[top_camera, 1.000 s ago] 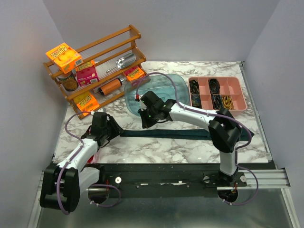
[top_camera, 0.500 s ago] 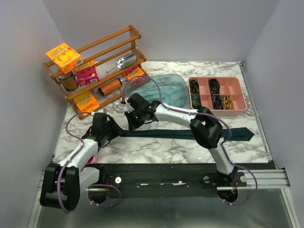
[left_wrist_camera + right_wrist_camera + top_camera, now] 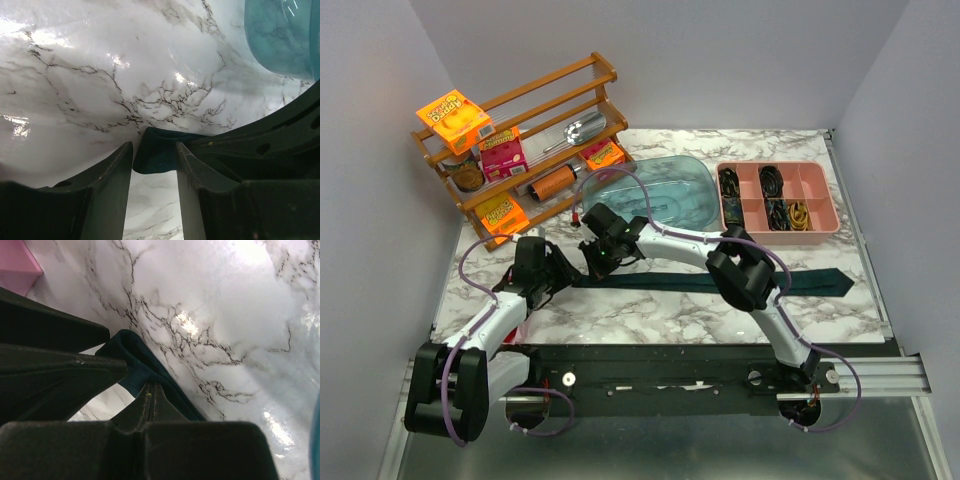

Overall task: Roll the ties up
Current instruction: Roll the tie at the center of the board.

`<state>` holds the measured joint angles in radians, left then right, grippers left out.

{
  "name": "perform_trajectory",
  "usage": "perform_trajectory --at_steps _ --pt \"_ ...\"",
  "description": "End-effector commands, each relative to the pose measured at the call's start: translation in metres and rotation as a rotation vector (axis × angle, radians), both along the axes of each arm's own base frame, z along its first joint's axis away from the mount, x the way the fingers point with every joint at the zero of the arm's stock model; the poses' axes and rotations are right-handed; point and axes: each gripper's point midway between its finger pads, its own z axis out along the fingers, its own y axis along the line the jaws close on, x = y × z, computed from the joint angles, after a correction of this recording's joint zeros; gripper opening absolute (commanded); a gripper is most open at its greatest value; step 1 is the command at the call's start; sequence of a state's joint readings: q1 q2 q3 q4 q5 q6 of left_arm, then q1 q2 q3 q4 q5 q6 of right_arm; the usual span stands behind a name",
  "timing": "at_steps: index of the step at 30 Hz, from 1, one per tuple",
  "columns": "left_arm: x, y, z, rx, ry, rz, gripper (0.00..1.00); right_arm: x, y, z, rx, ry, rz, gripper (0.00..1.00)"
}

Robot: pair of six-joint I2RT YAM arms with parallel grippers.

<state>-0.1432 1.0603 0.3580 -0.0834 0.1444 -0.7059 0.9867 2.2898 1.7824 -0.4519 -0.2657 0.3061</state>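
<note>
Marble-pattern tabletop [image 3: 650,312], white with dark veins and glossy under the lights, boxed in by plain pale walls at the back and on both sides. At the back left stands a wooden rack [image 3: 582,97] with orange and pink boxes on it. Right of it sits a translucent blue tub [image 3: 670,188], then a pink divided tray [image 3: 812,188] with dark bands in its compartments.

The tie [image 3: 670,282] lies flat across the middle of the table, running left to right, its broad pointed end at the right below the tray. Its narrow end is at the left, between my two grippers.

Left gripper [image 3: 154,149]: jaws partly apart, the tie's narrow end lying in the gap between the tips. I cannot tell whether they press it.

Right gripper [image 3: 150,386]: fingers closed tight together, tips down at the tie's edge just beside the left gripper. I cannot tell whether any fabric is pinched.

Against a second ago, the right arm has swung left. Its gripper was in front of the tub and is now close to the left gripper. Its elbow partly covered the tie's broad end then, and that end is now in plain sight. The left arm and the tie have not shifted.
</note>
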Motion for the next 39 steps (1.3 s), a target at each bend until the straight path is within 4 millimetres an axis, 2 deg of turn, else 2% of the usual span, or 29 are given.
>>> perform_trajectory --at_steps 1,9,12,15,16,19,25,29,32,39 --pt "-0.003 0.0 -0.006 -0.004 -0.009 -0.019 0.47 -0.005 -0.012 -0.026 -0.097 0.015 -0.012 0.01" --pt "0.0 0.002 -0.004 0.008 -0.013 -0.003 0.36 -0.008 -0.014 -0.024 -0.096 0.015 -0.007 0.01" --pt "0.003 0.004 -0.002 0.015 -0.026 0.002 0.35 -0.009 -0.014 -0.024 -0.09 0.022 0.002 0.0" --pt "0.008 0.0 0.004 0.003 -0.052 -0.016 0.23 -0.011 -0.012 -0.023 -0.084 0.029 0.008 0.0" --pt "0.008 -0.001 0.005 -0.001 -0.055 -0.021 0.14 -0.011 -0.012 -0.023 -0.083 0.031 0.008 0.01" --pt "0.01 -0.003 0.01 -0.004 -0.075 -0.033 0.01 -0.01 -0.013 -0.022 -0.085 0.029 0.004 0.0" --pt "0.012 0.001 0.027 0.016 -0.127 -0.025 0.0 -0.008 -0.016 -0.018 -0.091 0.01 -0.008 0.01" --pt "0.012 0.0 0.049 -0.001 -0.194 -0.031 0.0 -0.007 -0.017 -0.019 -0.1 0.009 -0.013 0.0" --pt "0.01 -0.003 0.056 -0.014 -0.205 -0.047 0.0 -0.007 -0.016 -0.02 -0.098 0.013 -0.014 0.01" --pt "0.009 -0.021 0.058 -0.083 -0.204 -0.107 0.0 -0.008 -0.014 -0.027 -0.099 0.031 -0.024 0.01"
